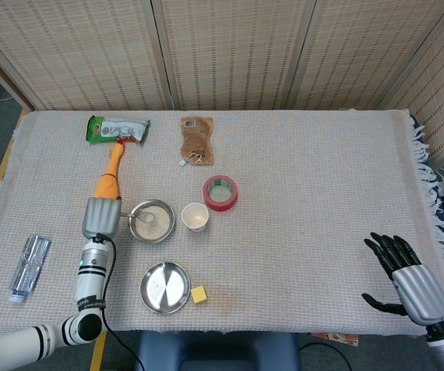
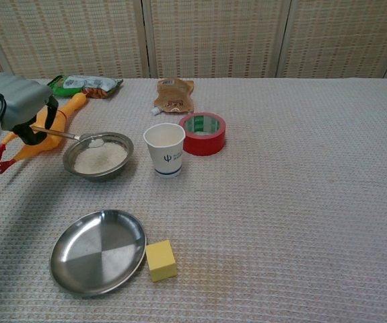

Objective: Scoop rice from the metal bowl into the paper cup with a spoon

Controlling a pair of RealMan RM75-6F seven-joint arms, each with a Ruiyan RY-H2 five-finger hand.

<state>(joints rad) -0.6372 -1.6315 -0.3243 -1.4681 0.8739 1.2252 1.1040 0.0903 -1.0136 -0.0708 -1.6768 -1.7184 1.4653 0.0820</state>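
L robot hand (image 2: 19,101) at far left edge, holding thin metal spoon (image 2: 72,136); spoon tip over near rim of round metal bowl of white rice (image 2: 99,157). White paper cup (image 2: 164,149) upright just right of bowl, red tape roll (image 2: 203,133) behind it. Orange rubber chicken (image 2: 35,138) beside the hand. Empty steel plate (image 2: 98,252) w/ yellow cube (image 2: 160,260) touching, on woven-cloth bench (image 2: 301,202).
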